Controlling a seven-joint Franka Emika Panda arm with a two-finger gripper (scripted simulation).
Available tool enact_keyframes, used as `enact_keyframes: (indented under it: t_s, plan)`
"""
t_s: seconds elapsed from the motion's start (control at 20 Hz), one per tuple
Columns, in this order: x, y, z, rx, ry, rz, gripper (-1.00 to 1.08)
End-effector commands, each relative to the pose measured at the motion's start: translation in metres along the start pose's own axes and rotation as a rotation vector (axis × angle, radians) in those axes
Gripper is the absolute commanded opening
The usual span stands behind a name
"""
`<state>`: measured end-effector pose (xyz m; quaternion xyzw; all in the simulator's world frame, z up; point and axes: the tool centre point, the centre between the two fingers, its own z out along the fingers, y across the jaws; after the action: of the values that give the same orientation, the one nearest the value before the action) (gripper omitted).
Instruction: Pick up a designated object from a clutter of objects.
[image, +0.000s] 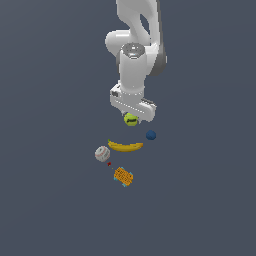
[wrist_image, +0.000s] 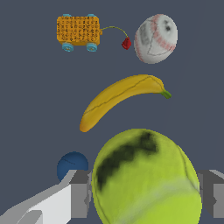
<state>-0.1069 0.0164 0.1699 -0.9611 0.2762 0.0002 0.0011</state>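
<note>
The designated object, a yellow-green ball (image: 130, 119) with a dark curved mark, sits between the fingers of my gripper (image: 131, 118), directly under the white hand. In the wrist view this ball (wrist_image: 146, 179) looks far larger than the other items, so it hangs above the floor. Grey fingers (wrist_image: 81, 194) press against both of its sides, and the gripper (wrist_image: 146, 197) is shut on it. The rest of the clutter of objects lies below: a yellow banana (image: 125, 146), a dark blue ball (image: 151, 135), a grey-white ball (image: 102, 153) and an orange block (image: 123, 176).
In the wrist view the banana (wrist_image: 122, 98) lies just beyond the held ball, and the blue ball (wrist_image: 71, 164) is beside one finger. The grey-white ball (wrist_image: 156, 38) and the orange block with teal wheels (wrist_image: 78, 30) lie farther off, a small red piece (wrist_image: 126, 43) between them.
</note>
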Motion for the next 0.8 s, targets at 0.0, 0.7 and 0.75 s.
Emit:
enact_keyframes:
  t_s: [0.0, 0.7, 0.75]
  plan:
    - [0.003, 0.006, -0.023, 0.001, 0.000, 0.000, -1.00]
    - [0.020, 0.040, -0.145, 0.000, 0.000, 0.001, -1.00]
    - [0.021, 0.042, -0.154, 0.000, 0.000, 0.001, -1.00]
